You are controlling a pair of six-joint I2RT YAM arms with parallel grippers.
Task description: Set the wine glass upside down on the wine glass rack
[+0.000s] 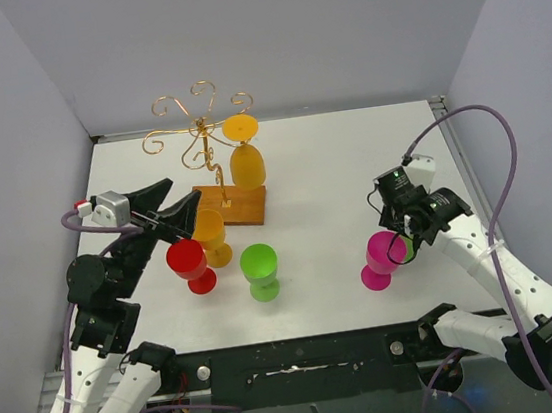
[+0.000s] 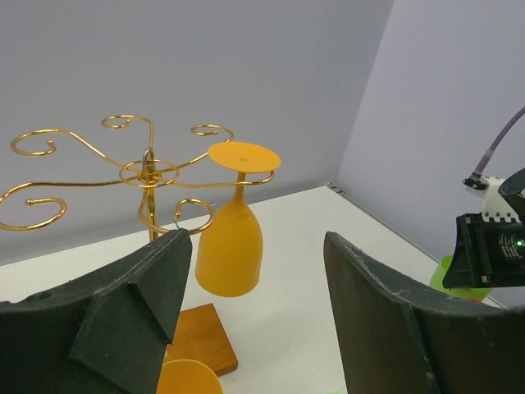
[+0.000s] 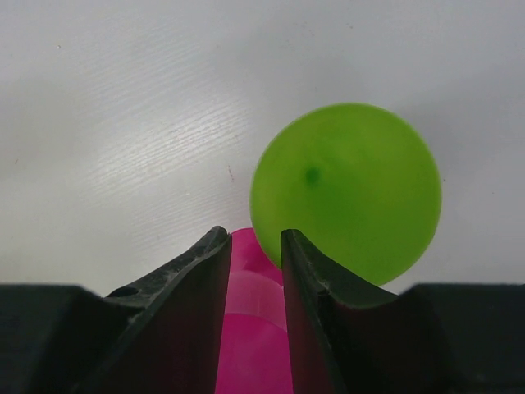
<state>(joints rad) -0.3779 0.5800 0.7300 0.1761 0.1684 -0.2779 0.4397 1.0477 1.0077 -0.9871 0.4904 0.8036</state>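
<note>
The gold wire wine glass rack (image 1: 202, 135) stands on its wooden base (image 1: 244, 206) at the back centre. An orange wine glass (image 1: 247, 165) hangs upside down from one of its arms, also in the left wrist view (image 2: 231, 246). My left gripper (image 1: 177, 203) is open and empty in front of the rack (image 2: 148, 172), just above a yellow-orange glass (image 1: 211, 237). My right gripper (image 1: 408, 236) is at the bowl of an upright magenta wine glass (image 1: 381, 259). Its fingers (image 3: 205, 279) stand close on either side of the magenta glass (image 3: 254, 328).
A red glass (image 1: 189, 262) and a green glass (image 1: 260, 269) stand upright in the front middle. A lime green disc (image 3: 344, 193) lies just beyond my right fingertips; I cannot tell what it belongs to. Grey walls enclose the white table (image 1: 351, 157).
</note>
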